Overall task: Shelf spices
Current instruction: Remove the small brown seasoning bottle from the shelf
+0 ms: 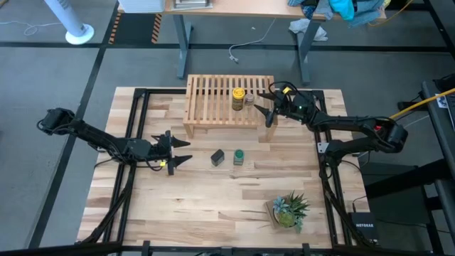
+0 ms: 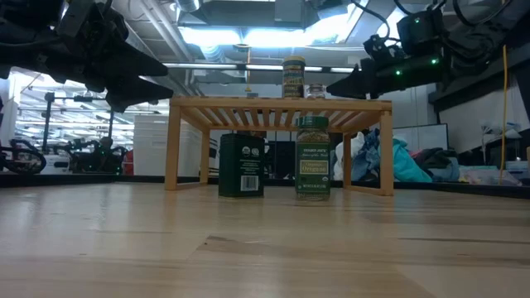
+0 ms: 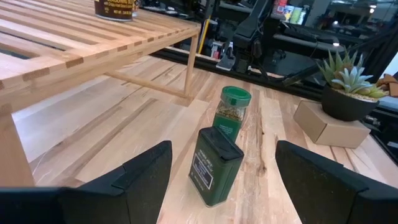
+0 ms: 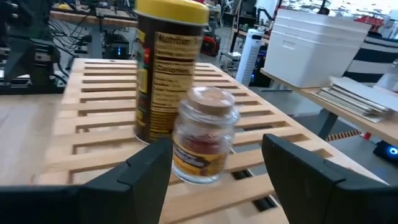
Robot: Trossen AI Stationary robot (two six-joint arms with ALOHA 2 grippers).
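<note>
The light-wood shelf stands on its short legs at the table's far middle. On its slatted top stand the yellow-lidded jar and, right beside it, the tiny grey-topped clear jar. My right gripper hovers open at the shelf's right end, its fingers level and just short of the tiny jar, one on each side. The black tin and the green-lidded jar stand upright on the table in front of the shelf. My left gripper hangs open to the left of the tin, pointing at it.
A small potted green plant sits on a cardboard block near the table's right front. Bare butcher-block tabletop lies in front of the tin and jar. Beneath the shelf's slats there is open space between its legs.
</note>
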